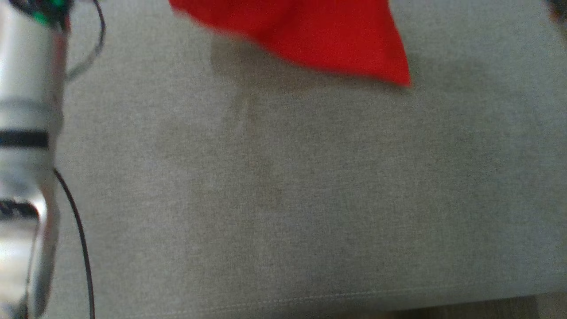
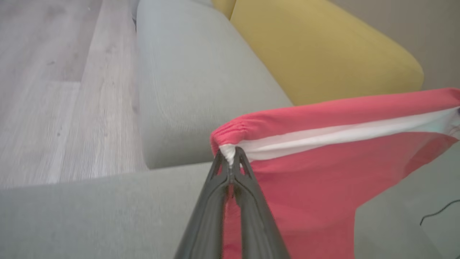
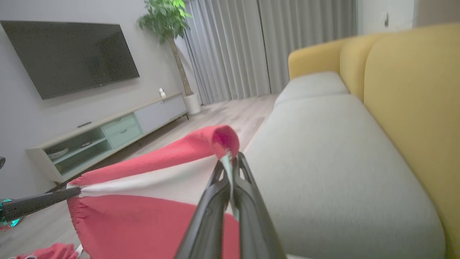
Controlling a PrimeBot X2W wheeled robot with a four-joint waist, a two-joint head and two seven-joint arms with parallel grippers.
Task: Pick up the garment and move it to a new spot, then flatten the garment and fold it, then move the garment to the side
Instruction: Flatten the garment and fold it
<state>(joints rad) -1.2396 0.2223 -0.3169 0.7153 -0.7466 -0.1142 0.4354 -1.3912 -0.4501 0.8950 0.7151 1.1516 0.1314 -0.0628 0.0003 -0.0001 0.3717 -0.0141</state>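
Note:
The garment (image 1: 310,35) is red with a white side stripe, and it hangs stretched above the grey sofa seat (image 1: 283,199). In the left wrist view my left gripper (image 2: 230,156) is shut on one gathered corner of the garment's (image 2: 305,169) waistband. My right gripper (image 3: 229,158) is shut on the opposite corner of the garment (image 3: 151,216). The stripe runs taut between the two, with the left gripper (image 3: 77,191) at its far end. My pale left forearm (image 1: 26,155) fills the head view's left edge.
A yellow backrest (image 3: 413,108) stands behind the grey seat (image 3: 323,162). Wooden floor (image 2: 46,90) lies in front of the sofa. Across the room are a wall TV (image 3: 68,54), a low cabinet (image 3: 107,136), a potted plant (image 3: 165,18) and curtains (image 3: 251,46). A black cable (image 1: 79,230) hangs beside my left arm.

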